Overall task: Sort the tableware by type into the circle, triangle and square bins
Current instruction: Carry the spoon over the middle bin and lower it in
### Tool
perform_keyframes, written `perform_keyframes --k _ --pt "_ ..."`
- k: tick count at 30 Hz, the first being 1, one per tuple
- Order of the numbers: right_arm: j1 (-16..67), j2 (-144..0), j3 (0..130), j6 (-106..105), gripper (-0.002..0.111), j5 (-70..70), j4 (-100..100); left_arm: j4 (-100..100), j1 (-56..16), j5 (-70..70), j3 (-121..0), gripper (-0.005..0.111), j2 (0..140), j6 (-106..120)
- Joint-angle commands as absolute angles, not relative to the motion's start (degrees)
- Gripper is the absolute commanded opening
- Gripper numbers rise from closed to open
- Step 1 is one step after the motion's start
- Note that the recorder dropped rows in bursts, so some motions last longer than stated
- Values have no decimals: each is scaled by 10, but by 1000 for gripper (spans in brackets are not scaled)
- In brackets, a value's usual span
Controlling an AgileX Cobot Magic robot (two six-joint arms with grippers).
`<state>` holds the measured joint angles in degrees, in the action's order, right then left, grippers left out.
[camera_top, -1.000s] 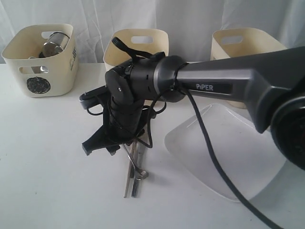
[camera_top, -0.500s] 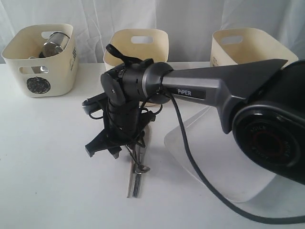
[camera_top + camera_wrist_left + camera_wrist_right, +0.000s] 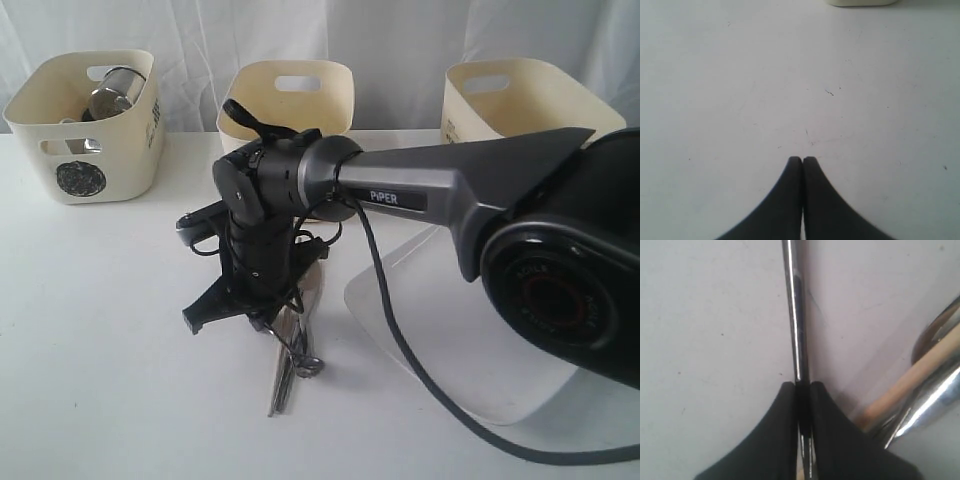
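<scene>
Currently right gripper (image 3: 802, 386) is clamped on a thin steel cutlery handle (image 3: 795, 315), with a chopstick (image 3: 890, 396) just beside it; left gripper (image 3: 802, 160) is pressed together over the white surface (image 3: 730, 75).

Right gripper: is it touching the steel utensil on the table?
Touching. The right wrist view shows the gripper closed on the thin steel utensil, with both fingertips pressed against it and no gap.
</scene>
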<state>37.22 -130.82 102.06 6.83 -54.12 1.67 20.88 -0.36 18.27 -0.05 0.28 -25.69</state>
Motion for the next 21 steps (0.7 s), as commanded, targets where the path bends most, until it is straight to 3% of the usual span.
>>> perform_keyframes --k 1,6,8,11,21 --pt "369 -1293 1045 52 0 -596 21 210 -7 191 0 1 0 -257" --pt "357 -1229 1094 -31 0 -691 -20 210 -7 191 0 1 0 -257" --pt "330 -1204 1094 -116 0 -700 -131 210 -7 191 0 1 0 -257" --pt "265 -1176 1054 -155 0 -700 -259 210 -7 191 0 1 0 -257" --pt "68 -1121 1012 -333 0 -700 -389 210 -7 191 0 1 0 -257"
